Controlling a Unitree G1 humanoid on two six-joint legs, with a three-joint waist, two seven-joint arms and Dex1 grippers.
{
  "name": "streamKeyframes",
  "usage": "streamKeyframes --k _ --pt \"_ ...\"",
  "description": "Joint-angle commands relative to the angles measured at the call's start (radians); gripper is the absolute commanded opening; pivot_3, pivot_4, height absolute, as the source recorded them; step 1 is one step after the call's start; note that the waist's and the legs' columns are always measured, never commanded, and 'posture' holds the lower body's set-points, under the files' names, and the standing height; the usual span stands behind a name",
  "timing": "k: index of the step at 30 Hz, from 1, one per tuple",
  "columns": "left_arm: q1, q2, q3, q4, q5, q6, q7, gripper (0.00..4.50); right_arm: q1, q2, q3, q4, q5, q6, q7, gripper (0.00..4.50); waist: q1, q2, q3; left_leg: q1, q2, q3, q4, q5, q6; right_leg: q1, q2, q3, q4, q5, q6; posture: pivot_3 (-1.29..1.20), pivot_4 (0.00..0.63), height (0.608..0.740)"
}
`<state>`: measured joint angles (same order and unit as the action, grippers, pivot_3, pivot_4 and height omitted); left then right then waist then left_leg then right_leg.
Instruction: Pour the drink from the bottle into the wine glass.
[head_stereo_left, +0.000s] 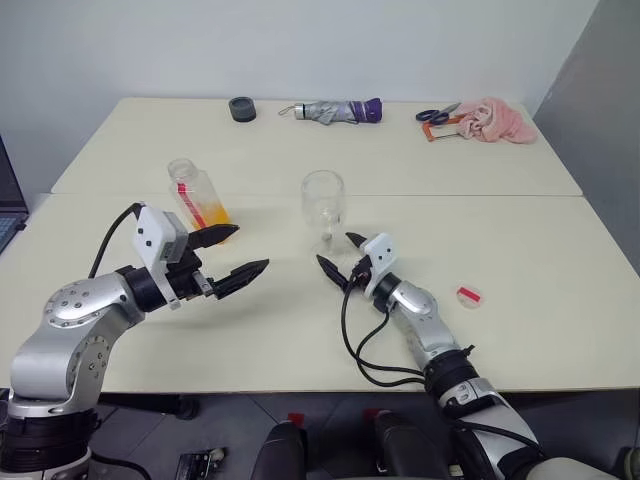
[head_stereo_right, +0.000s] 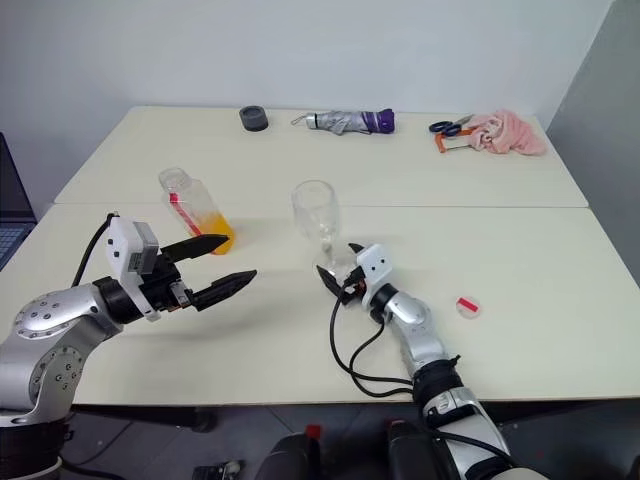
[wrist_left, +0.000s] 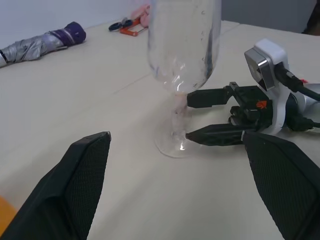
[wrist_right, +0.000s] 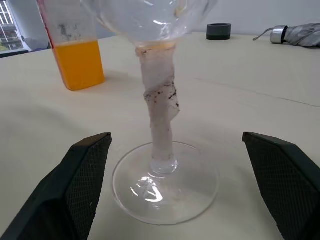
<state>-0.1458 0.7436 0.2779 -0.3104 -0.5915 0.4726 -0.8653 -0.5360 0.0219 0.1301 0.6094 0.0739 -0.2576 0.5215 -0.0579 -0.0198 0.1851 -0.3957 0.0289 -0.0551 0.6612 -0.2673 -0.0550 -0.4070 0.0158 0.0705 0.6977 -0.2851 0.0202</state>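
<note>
Right tool (head_stereo_left: 338, 253), jaws wide, flanks the stem of the clear stemmed wine glass (head_stereo_left: 323, 205) at frame centre; closing off-centre could topple it. Left tool (head_stereo_left: 230, 254), also wide, holds nothing beside the uncapped clear plastic bottle (head_stereo_left: 197, 194) of orange drink (head_stereo_left: 213, 213), centre-left on the cream bench (head_stereo_left: 500, 300).

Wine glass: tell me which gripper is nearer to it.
Right. The right gripper sits open at the wine glass's foot, fingers either side of the stem; the left gripper hangs open farther off, beside the bottle.

Both arms are silver-grey metal with black joints. Each wrist carries a white camera block behind pointed black jaws with ridged pads. Black cables loop behind the jaws.
</note>
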Motion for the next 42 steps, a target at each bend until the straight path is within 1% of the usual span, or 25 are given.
streamKeyframes --k 1,6,9,14,17,18,21,24,25,27,28,30,31,34,38,42 --pt "-0.012 -0.005 0.018 -0.039 -0.012 -0.02 0.01 4.5 0.031 -0.024 -0.012 -0.089 0.01 0.042 -0.004 4.47 0.0 0.0 0.0 0.0 0.0 0.0 0.0 0.0 0.0 0.0 0.0 0.0 0.0 0.0 0.0 0.0 0.15 0.74" --pt "-0.016 -0.024 0.013 -0.041 -0.004 -0.033 0.027 4.5 0.084 -0.066 -0.014 -0.163 0.023 0.098 0.007 4.47 0.0 0.0 0.0 0.0 0.0 0.0 0.0 0.0 0.0 0.0 0.0 0.0 0.0 0.0 0.0 0.0 0.15 0.74" --pt "-0.025 -0.049 0.017 -0.038 -0.003 -0.051 0.046 4.5 0.122 -0.104 -0.02 -0.24 0.028 0.117 0.019 4.47 0.004 0.0 0.0 0.0 0.0 0.0 0.0 0.0 0.0 0.0 0.0 0.0 0.0 0.0 0.0 0.0 0.15 0.74" --pt "-0.004 -0.08 0.016 -0.038 0.005 -0.062 0.083 4.5 0.21 -0.167 0.003 -0.432 0.073 0.221 0.084 4.47 0.004 0.0 0.0 -0.001 0.0 0.0 0.0 0.0 0.0 0.0 0.0 0.0 0.0 0.0 0.0 0.0 0.15 0.74" --pt "0.006 -0.085 0.01 -0.04 0.011 -0.063 0.093 4.5 0.235 -0.186 0.007 -0.494 0.081 0.255 0.091 4.47 0.002 0.0 0.0 0.0 0.0 0.0 0.0 0.0 0.0 0.0 0.0 0.0 0.0 0.0 0.0 0.0 0.15 0.74" --pt "0.013 -0.085 0.006 -0.042 0.014 -0.064 0.095 4.5 0.242 -0.193 0.006 -0.513 0.085 0.266 0.092 4.47 0.001 0.0 0.0 0.0 0.0 0.0 0.0 0.0 0.0 0.0 0.0 0.0 0.0 0.0 0.0 0.0 0.15 0.74" --pt "0.091 -0.114 -0.016 -0.034 0.066 -0.096 0.122 4.5 0.3 -0.263 -0.001 -0.649 0.138 0.336 0.161 4.47 0.002 0.0 0.0 0.0 0.0 0.0 0.0 0.0 0.0 0.0 0.0 0.0 0.0 0.0 0.0 0.0 0.15 0.74" --pt "0.14 -0.217 -0.002 0.032 0.159 -0.168 0.269 4.5 0.366 -0.389 0.007 -0.826 0.253 0.467 0.299 4.47 0.008 0.0 0.0 -0.001 0.0 0.0 0.0 0.0 0.0 0.0 0.0 0.0 -0.002 0.0 0.0 0.0 0.15 0.74" --pt "0.143 -0.26 0.009 0.063 0.206 -0.195 0.349 4.5 0.376 -0.422 0.009 -0.864 0.288 0.522 0.324 4.47 0.01 -0.001 0.0 -0.001 -0.001 0.0 0.001 0.0 0.0 0.001 -0.001 0.0 -0.002 0.0 0.001 0.0 0.15 0.74" --pt "0.174 -0.301 -0.006 0.096 0.293 -0.25 0.421 4.5 0.377 -0.46 0.017 -0.904 0.298 0.554 0.339 4.47 0.011 -0.002 0.0 -0.001 0.0 -0.001 0.002 0.0 0.0 0.001 -0.001 0.0 -0.003 0.0 0.002 0.0 0.15 0.74" --pt "0.184 -0.327 -0.009 0.11 0.314 -0.261 0.456 4.5 0.375 -0.473 0.023 -0.915 0.291 0.553 0.342 4.47 0.01 -0.002 -0.001 -0.001 -0.001 -0.001 0.002 0.0 0.0 0.002 -0.001 0.0 -0.003 0.0 0.002 0.0 0.15 0.74" --pt "0.198 -0.36 -0.022 0.131 0.355 -0.295 0.495 4.5 0.37 -0.484 0.029 -0.927 0.27 0.539 0.343 4.47 0.011 -0.002 -0.001 0.0 -0.002 -0.001 0.002 0.0 0.0 0.002 0.0 0.0 -0.004 0.0 0.002 0.0 0.15 0.74" --pt "0.195 -0.383 -0.019 0.134 0.353 -0.293 0.516 4.5 0.369 -0.487 0.029 -0.939 0.275 0.547 0.343 4.47 0.012 -0.002 -0.001 0.0 -0.001 -0.001 0.002 0.0 0.0 0.002 0.0 -0.001 -0.004 -0.001 0.003 0.0 0.15 0.74" --pt "0.177 -0.402 -0.016 0.14 0.371 -0.312 0.542 4.5 0.365 -0.482 0.03 -0.969 0.293 0.57 0.335 4.47 0.016 -0.002 -0.001 0.0 -0.002 -0.001 0.002 0.0 0.0 0.002 0.001 -0.001 -0.003 -0.001 0.003 0.0 0.15 0.74" --pt "0.127 -0.389 0.016 0.171 0.408 -0.327 0.61 4.5 0.368 -0.48 0.034 -1.002 0.301 0.595 0.327 4.47 0.021 -0.002 -0.001 0.0 -0.002 -0.001 0.002 0.0 0.0 0.002 0.001 -0.001 -0.003 0.0 0.003 0.0 0.15 0.74" --pt "0.069 -0.355 0.018 0.222 0.405 -0.306 0.601 4.5 0.374 -0.485 0.048 -1.006 0.29 0.594 0.331 4.47 0.022 -0.002 -0.001 0.0 -0.002 -0.001 0.002 0.0 0.0 0.002 0.001 -0.001 -0.003 0.0 0.002 0.0 0.15 0.74"
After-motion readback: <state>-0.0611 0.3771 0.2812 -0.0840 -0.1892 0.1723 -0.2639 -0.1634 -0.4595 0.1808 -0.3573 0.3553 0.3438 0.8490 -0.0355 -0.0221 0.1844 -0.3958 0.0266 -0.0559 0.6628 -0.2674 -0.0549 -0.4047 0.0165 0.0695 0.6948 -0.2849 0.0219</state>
